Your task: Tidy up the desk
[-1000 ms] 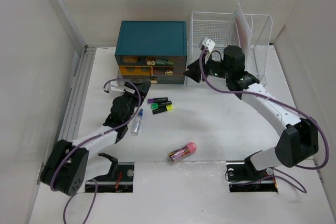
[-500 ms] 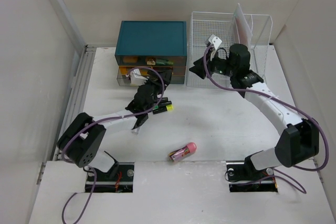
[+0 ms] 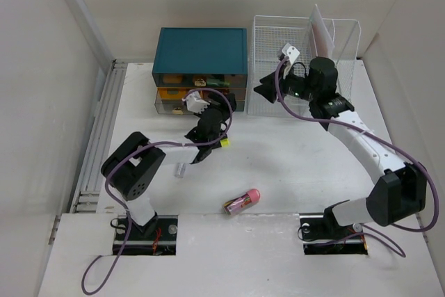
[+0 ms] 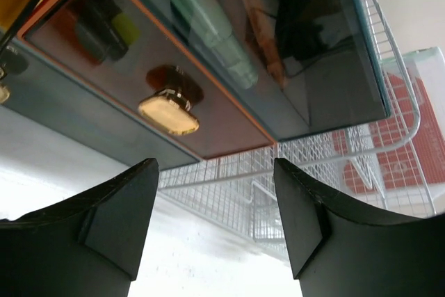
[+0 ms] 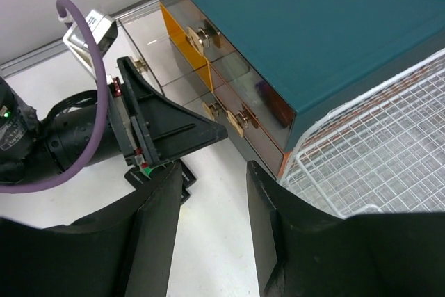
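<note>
The white desk [image 3: 292,165] carries loose items. My left gripper [image 3: 228,104] is open and empty, right in front of the lower right drawers of the teal drawer box [image 3: 201,53]. In the left wrist view the gripper [image 4: 215,220] faces a gold drawer knob [image 4: 169,113], without touching it. My right gripper [image 3: 261,90] is open and empty, in the air between the box and the wire rack [image 3: 306,46]. In the right wrist view this gripper [image 5: 212,199] looks down on the left gripper [image 5: 167,130] and the drawer knobs [image 5: 235,122].
A pink tube [image 3: 242,201] lies on the desk's near middle. A clear bottle [image 3: 179,170] and highlighters [image 3: 224,142] lie partly under my left arm. The wire rack holds a white upright sheet [image 3: 321,33]. Walls enclose the desk on both sides.
My left arm has swung away from the bottle up to the drawer box's front right corner. My right gripper has drifted slightly right toward the rack. Nothing was grasped.
</note>
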